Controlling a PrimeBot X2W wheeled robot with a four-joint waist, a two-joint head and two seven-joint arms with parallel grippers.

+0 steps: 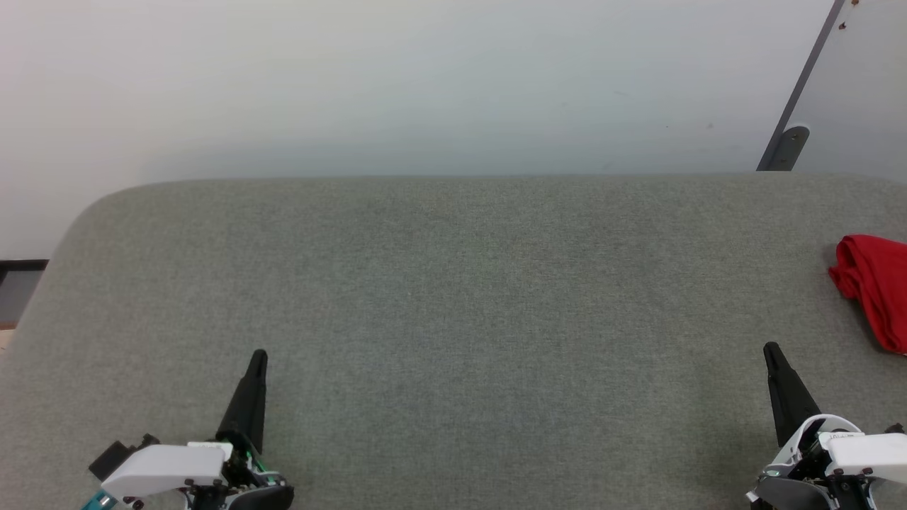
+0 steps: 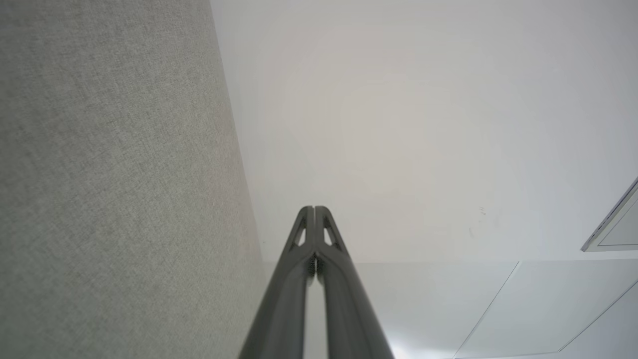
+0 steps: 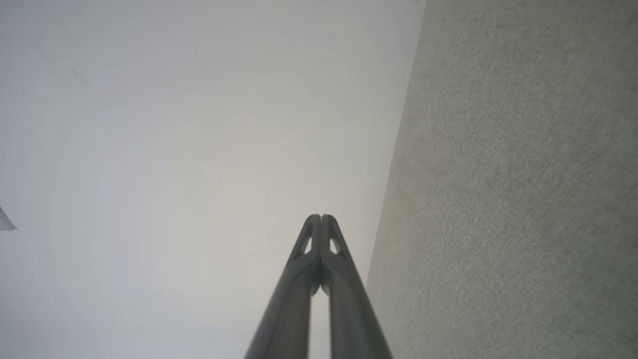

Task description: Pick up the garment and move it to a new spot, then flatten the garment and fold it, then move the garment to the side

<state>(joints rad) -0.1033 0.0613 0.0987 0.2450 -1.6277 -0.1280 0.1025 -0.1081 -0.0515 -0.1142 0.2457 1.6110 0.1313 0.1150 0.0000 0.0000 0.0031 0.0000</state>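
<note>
1. Eyes on the garment point(image 1: 873, 283): a bright red bundle of cloth, bunched up on the grey table point(image 1: 453, 297), right out at its far right side in the head view.
2. The right edge of that view slices it off, so only a crumpled red lump shows. Its own folds bury the rest, and I cannot make out sleeves or collar.
3. The right gripper point(image 1: 772, 351) is the nearer one. Its tip sits left of the garment's near end, close by but apart, with bare grey cloth between them.
4. Its two dark fingers are pressed together into one point, and they hold nothing. The right wrist view agrees: the right gripper point(image 3: 321, 218) has its tips touching, with the table cloth running up the right side.
5. The left gripper point(image 1: 259, 356) sits well apart from the garment, across the table at the lower left, fingers together too and empty. In the left wrist view its tips point(image 2: 314, 209) meet, with grey cloth on the left.
6. The bottom edge of the head view cuts off both gripper bodies.
7. Behind the table are a pale wall point(image 1: 425, 85) and a slanted grey bar point(image 1: 788, 147) at the top right.
</note>
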